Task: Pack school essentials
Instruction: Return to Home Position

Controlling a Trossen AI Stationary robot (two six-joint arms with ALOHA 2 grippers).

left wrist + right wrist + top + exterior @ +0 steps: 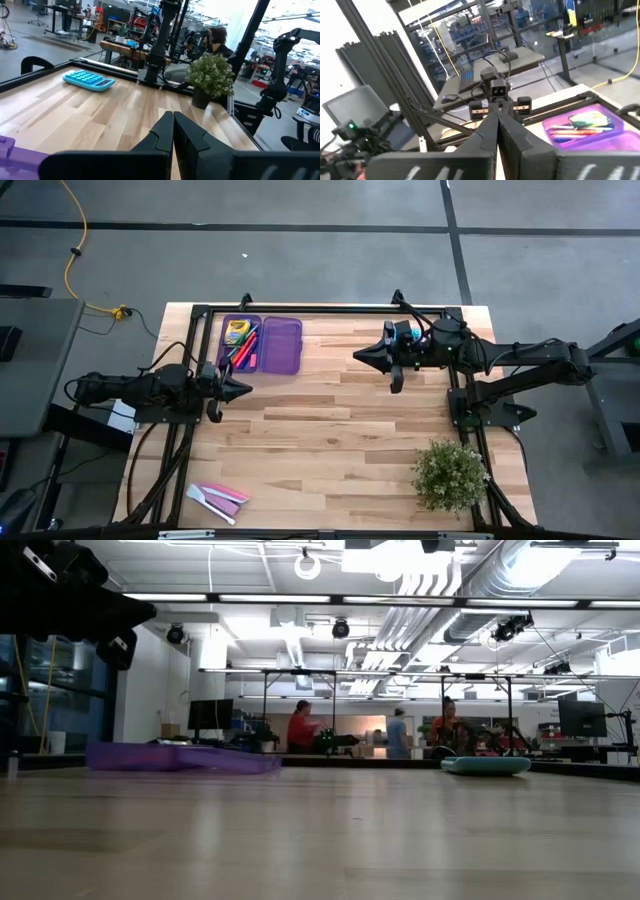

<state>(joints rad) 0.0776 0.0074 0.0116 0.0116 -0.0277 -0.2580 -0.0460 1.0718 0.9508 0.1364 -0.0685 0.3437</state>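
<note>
An open purple case (262, 345) lies flat at the table's far left. Its left half holds the yellow-green crayon box (236, 332) and red and pink pens and pencils (246, 351); the other half (283, 345) shows nothing inside. The filled half (585, 125) also shows in the right wrist view. Pink and white pieces (220, 498) lie near the front left edge. My left gripper (245, 389) is shut, level, just nearer than the case. My right gripper (358, 356) is shut, raised above the far middle of the table, pointing toward the case.
A teal calculator (88, 80) lies at the far right, partly under my right arm. A small bushy plant (450, 473) stands at the near right corner. A black frame (330, 310) runs along the table's edges. People sit in the room beyond.
</note>
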